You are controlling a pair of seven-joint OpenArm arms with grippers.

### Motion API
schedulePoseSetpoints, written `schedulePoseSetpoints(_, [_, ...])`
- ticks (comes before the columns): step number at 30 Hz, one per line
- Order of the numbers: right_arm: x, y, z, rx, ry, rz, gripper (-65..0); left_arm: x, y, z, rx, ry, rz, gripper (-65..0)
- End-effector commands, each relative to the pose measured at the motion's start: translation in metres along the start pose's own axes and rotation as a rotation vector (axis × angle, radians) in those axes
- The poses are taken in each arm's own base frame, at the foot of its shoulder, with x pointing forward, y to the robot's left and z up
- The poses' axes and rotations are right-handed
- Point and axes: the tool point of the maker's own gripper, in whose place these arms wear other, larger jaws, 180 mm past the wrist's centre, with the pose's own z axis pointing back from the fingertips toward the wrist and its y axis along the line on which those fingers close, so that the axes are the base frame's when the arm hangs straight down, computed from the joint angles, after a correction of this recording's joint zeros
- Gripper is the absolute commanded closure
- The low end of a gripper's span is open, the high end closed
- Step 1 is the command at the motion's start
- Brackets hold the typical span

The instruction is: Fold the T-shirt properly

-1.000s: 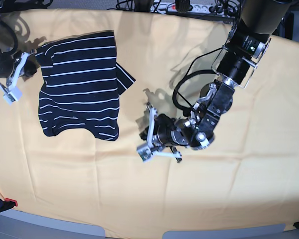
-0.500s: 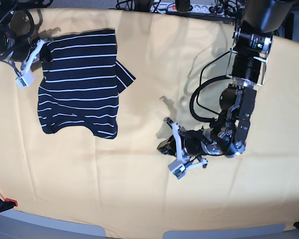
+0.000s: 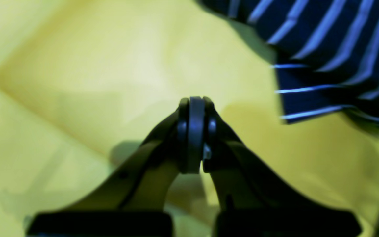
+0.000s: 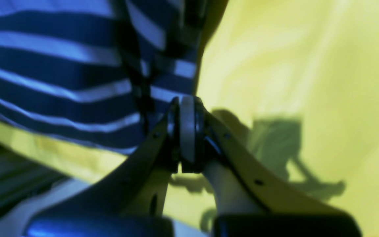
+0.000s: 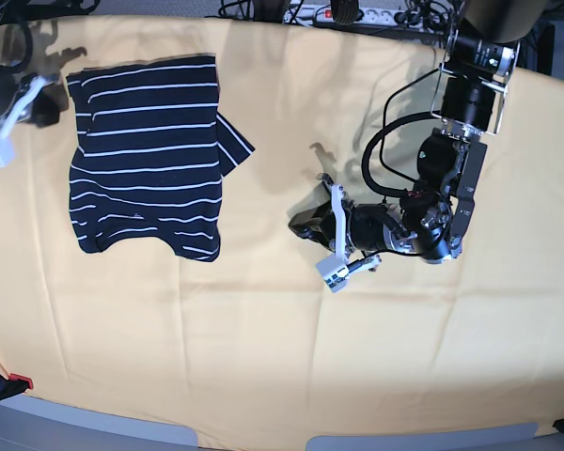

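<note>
Fabric covers the whole table: a plain yellow cloth (image 5: 263,357), lightly creased, running from the near edge to the far one. On its far left part lies the T-shirt (image 5: 150,155), dark navy with thin white stripes, folded into a rough upright rectangle. One sleeve (image 5: 233,146) sticks out from its right edge as a slanted flap, and the near hem is uneven, with a shallow notch in the middle.

The left gripper (image 5: 331,235) sits near the middle of the cloth, to the right of the shirt and apart from it. Its arm comes down from the far right corner with a black cable looping beside it. In the left wrist view the two fingers (image 3: 194,131) are pressed flat together with nothing between them, above bare yellow cloth; a corner of the striped T-shirt (image 3: 324,49) shows at the upper right, blurred.

The right gripper (image 5: 7,117) is at the far left edge of the table, just beside the shirt's far left corner. Its jaws are likewise closed tight and empty in the right wrist view (image 4: 186,131), where the striped fabric (image 4: 61,72) fills the upper left behind the fingertips. That view is too blurred to tell whether the tips touch the shirt.

A power strip (image 5: 348,13) and cables lie beyond the far edge.
</note>
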Motion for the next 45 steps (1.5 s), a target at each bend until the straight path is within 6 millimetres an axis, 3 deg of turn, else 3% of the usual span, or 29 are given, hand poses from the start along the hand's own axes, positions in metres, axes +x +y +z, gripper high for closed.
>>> schedulePoseSetpoints(1, [0.013,-0.004,0.013,-0.013,-0.056,0.037,0.0,0.026,-0.005,0.006,-0.034,-0.070,-0.024,0.0])
schedulePoseSetpoints(6, [0.043,0.007,0.042,0.070,-0.243,0.068,0.0,0.028,-0.035,0.022,-0.229,-0.099,0.063,0.0])
schedulePoseSetpoints(11, [0.051,0.013,0.049,0.111,-0.293,0.070,0.0,0.031,-0.059,0.046,-0.364,-0.106,0.065,0.0])
schedulePoseSetpoints(15, [0.050,0.013,0.049,0.111,-0.291,0.062,0.0,0.012,-0.067,0.062,-0.338,-0.055,0.021,0.0])
schedulePoseSetpoints(18, [0.041,0.010,0.051,0.101,-0.266,0.027,0.0,-0.012,-0.091,0.076,-0.342,0.006,-0.032,0.0])
schedulePoseSetpoints(23, [0.015,0.006,0.056,0.078,-0.192,-0.018,0.0,-0.049,-0.127,0.105,-0.334,0.089,-0.073,0.0])
schedulePoseSetpoints(30, [-0.031,0.005,0.077,0.024,-0.041,-0.049,0.0,-0.081,-0.143,0.152,-0.203,0.135,-0.030,0.0])
schedulePoseSetpoints(35, [-0.069,0.019,0.091,0.027,0.105,-0.062,0.0,-0.102,-0.162,0.178,-0.118,0.174,0.065,0.0])
schedulePoseSetpoints(41, [-0.129,0.044,0.112,0.052,0.278,-0.177,0.0,-0.137,-0.221,0.199,-0.155,0.292,0.195,0.0])
schedulePoseSetpoints(45, [-0.163,0.059,0.131,0.065,0.393,-0.236,0.0,-0.163,-0.259,0.210,-0.208,0.360,0.375,0.0])
